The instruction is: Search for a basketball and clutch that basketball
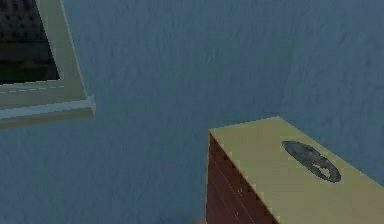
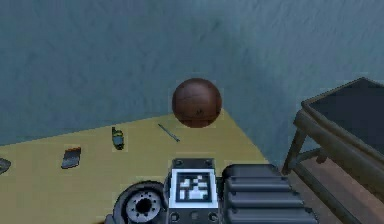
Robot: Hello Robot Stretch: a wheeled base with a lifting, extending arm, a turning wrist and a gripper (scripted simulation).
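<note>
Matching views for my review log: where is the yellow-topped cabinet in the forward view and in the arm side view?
Forward view: yellow-topped cabinet in the lower right corner, red-brown front facing left.
Arm side view: its top spans lower left to middle, brown ball by its far edge.
Shared landmark: the grey disc on the top, probably the grey shape at the arm side view's left edge.

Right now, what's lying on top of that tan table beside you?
A reddish-brown ball near the far edge, a thin stick, a small bottle-like thing and a dark flat piece. The arm's end hides part of the near tabletop.
</note>
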